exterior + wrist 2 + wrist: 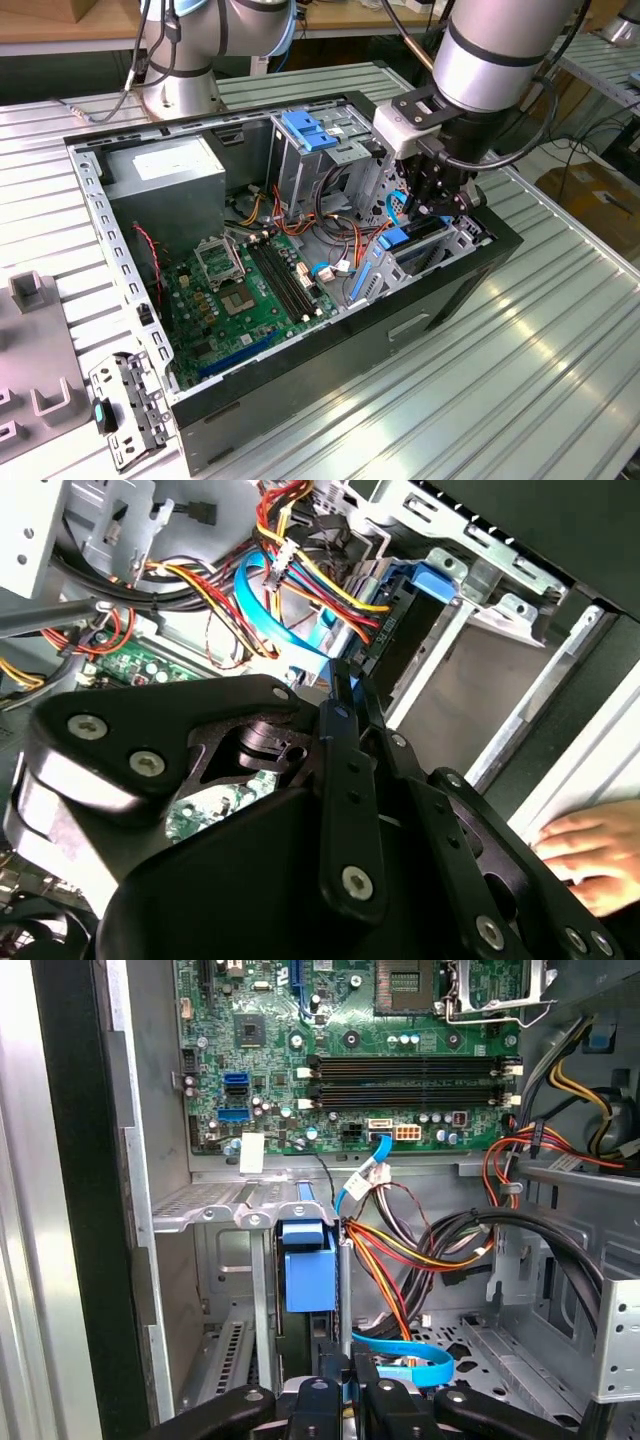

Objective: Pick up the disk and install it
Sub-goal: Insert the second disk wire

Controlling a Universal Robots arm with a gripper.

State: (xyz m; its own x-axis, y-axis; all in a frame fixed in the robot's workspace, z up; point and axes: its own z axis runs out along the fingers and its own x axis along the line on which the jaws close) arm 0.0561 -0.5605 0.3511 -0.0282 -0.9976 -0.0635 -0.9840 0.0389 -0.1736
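The disk (420, 240) sits on edge in the drive bay at the open computer case's (300, 370) end on the exterior view's right, with its blue rail (394, 240) showing. In the first wrist view the blue end of the disk (308, 1265) lies in the metal bay just beyond my fingertips. In the second wrist view the disk's black edge (392, 630) and blue tab appear ahead of them. My gripper (432, 200) hangs directly over the bay, its fingers together in both wrist views (348, 685) (347, 1380). A blue flat cable (405, 1362) runs close by the fingertips.
Coloured cable bundles (420, 1250) crowd the space beside the bay. The motherboard (250, 290), grey power-supply box (165, 180) and a metal drive cage with blue latch (305, 130) occupy the case. A person's hand (585, 850) rests outside the case wall. A loose bracket (125, 405) lies on the table.
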